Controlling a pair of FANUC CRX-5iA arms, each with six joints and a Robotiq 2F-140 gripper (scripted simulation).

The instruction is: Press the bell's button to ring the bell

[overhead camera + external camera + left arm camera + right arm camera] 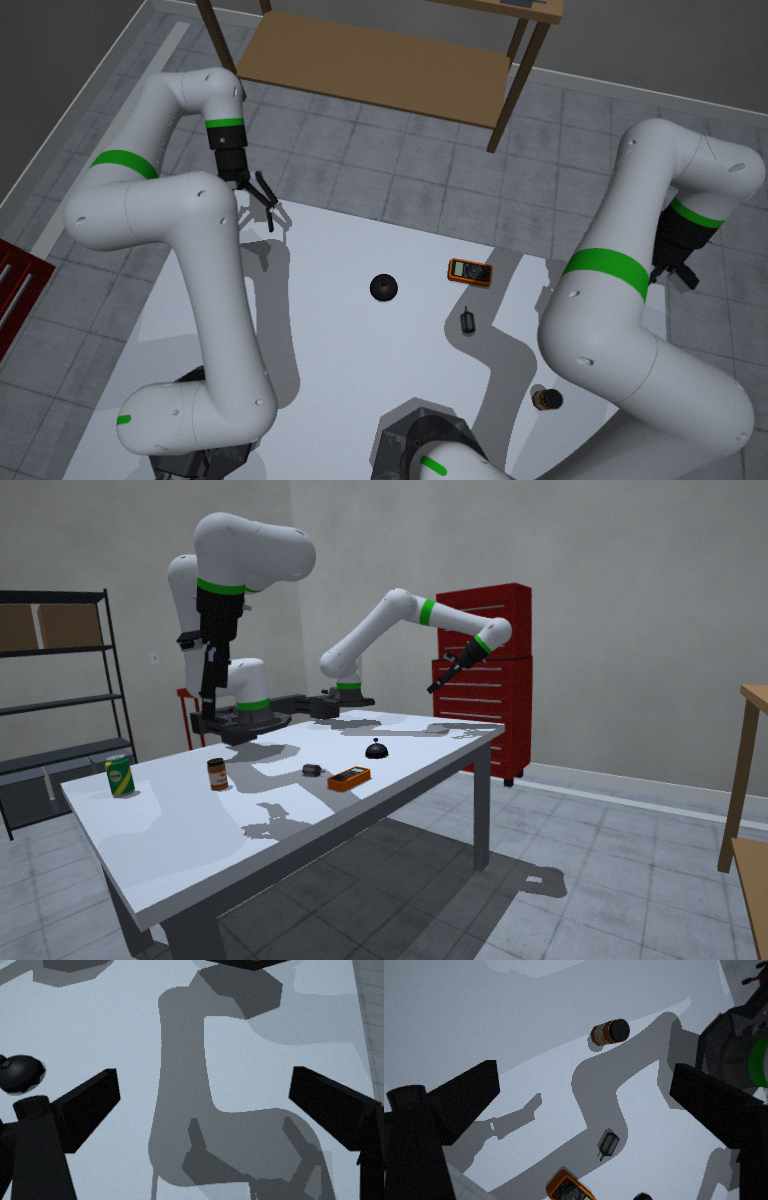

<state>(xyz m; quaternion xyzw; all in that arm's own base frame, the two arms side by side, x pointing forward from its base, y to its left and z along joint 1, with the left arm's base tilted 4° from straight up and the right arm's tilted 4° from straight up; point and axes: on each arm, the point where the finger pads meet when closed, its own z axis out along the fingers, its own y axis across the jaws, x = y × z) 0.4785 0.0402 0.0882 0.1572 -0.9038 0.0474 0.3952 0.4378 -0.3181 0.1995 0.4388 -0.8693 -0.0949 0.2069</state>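
The black bell (383, 289) (376, 751) (22, 1075) stands upright on the white table (339, 350) (169, 842), its small button raised on top. Only its top edge shows at the bottom of the right wrist view. My left gripper (273, 215) (431, 690) (204, 1083) is open and empty, above the table's far left corner in the top view, well to the side of the bell. My right gripper (672, 277) (585, 1078) is open and empty, high over the table's right part in the top view, far from the bell. Nothing touches the bell.
An orange multimeter (470, 272) (349, 778) (569, 1191) and a small dark object (467, 322) (311, 770) (609, 1144) lie beside the bell. A jar (547, 399) (217, 775) (604, 1035) and a green can (120, 776) stand farther off.
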